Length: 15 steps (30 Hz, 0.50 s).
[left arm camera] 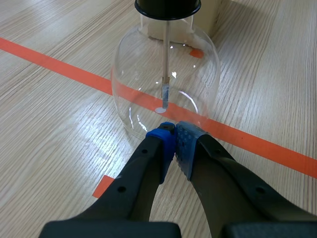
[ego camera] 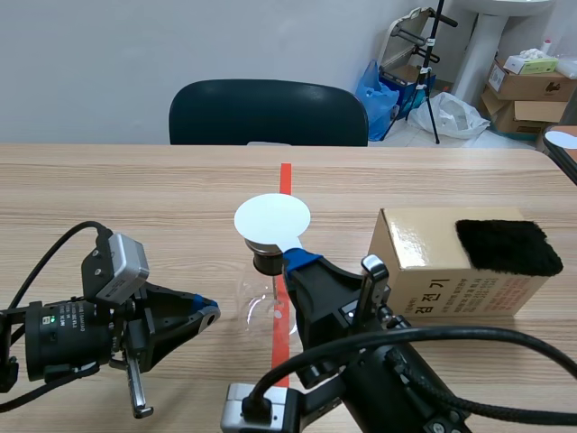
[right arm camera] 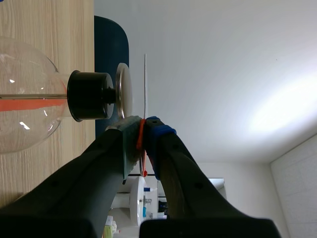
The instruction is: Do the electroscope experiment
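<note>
Right gripper (right arm camera: 142, 130) with its fingers pressed shut on the edge of a thin white disc (ego camera: 272, 218), an orange-red strip caught between the pads. Disc held level just above the electroscope (left arm camera: 166, 74) and not touching its metal top plate (right arm camera: 124, 94), with a narrow gap between the two in the right wrist view. Left gripper (left arm camera: 174, 133) low over the table (ego camera: 135, 198), pads closed on each other with nothing between them, tips a little to the left of the glass flask — a visible gap between, not touching it. Electroscope upright on the orange-red tape line near the table's middle, black stopper (right arm camera: 89, 95) in its neck, rod running down inside. Foil strip (left arm camera: 165, 94) at the rod's end hanging straight, no spread to be made out. Beside it, a cardboard box (ego camera: 424, 271) with a black fur pad (ego camera: 505, 245) on top, apart from both grippers. Judged about midway: disc in hand and brought over the plate. Left to do, probably — bringing it closer or onto the plate, watching the foil for movement, then taking the disc away.
</note>
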Available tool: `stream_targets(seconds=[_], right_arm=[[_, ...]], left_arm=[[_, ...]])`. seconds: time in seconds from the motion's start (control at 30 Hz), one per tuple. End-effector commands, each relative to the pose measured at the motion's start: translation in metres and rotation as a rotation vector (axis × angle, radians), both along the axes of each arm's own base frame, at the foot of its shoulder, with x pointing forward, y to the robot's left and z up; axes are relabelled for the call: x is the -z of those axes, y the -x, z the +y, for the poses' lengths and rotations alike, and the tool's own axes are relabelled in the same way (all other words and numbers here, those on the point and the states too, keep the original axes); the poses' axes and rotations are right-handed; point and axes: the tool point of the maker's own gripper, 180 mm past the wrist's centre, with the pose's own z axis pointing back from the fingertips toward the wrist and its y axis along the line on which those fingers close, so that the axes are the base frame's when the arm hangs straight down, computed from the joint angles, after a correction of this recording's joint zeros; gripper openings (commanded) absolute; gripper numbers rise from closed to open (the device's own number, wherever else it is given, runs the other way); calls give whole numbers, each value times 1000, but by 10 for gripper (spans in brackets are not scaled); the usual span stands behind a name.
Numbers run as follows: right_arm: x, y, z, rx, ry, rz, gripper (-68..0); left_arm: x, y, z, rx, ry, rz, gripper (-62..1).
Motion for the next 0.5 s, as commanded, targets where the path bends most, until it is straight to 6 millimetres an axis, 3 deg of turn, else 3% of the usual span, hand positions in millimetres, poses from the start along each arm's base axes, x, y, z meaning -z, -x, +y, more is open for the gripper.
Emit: stream_targets(seconds=[0.0, 0.47], right_arm=[[-7, -3, -1, -1, -6, -28, -665], [-8, -7, -6, 32, -8, -28, -665]], left_arm=[[-11, -7, -3, -3, 32, -28, -575], [-11, -7, -3, -3, 32, -28, -575]])
